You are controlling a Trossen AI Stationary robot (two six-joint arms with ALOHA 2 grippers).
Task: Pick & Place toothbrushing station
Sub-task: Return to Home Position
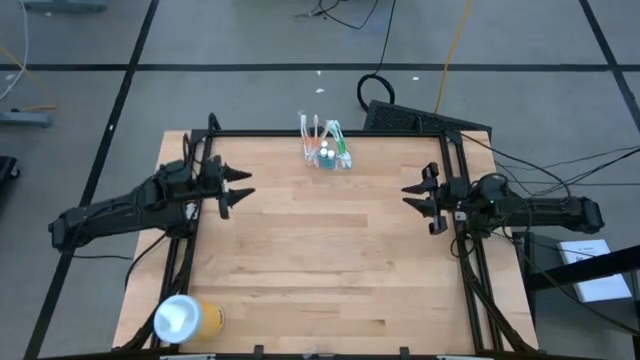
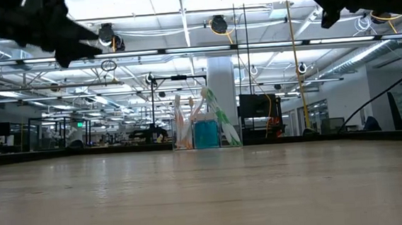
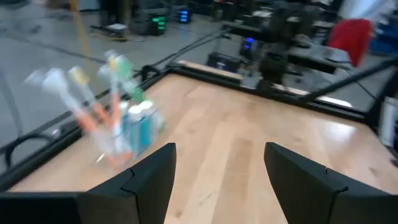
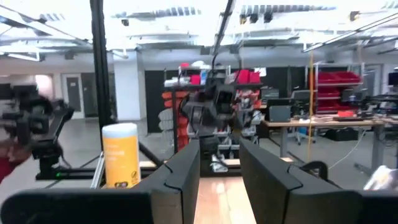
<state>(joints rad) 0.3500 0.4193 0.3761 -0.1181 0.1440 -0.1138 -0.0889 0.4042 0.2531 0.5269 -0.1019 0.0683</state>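
Note:
The toothbrushing station (image 1: 327, 148) is a small clear holder with several toothbrushes and small blue bottles with white caps standing in it. It rests on its base on the wooden table, near the middle of the far edge, and also shows in the low view (image 2: 206, 130) and the left wrist view (image 3: 118, 124). My left gripper (image 1: 243, 192) hovers over the table's left side, open and empty, pointing toward the middle (image 3: 221, 180). My right gripper (image 1: 410, 198) hovers over the right side, facing it, open with nothing between its fingers (image 4: 219, 180). Both are well clear of the station.
A yellow cylinder with a white round lid stands upright at the table's near left corner, also in the right wrist view (image 4: 120, 155). A black frame (image 1: 330, 133) runs along the table's far and side edges. Bare wood (image 1: 330, 250) lies between the arms.

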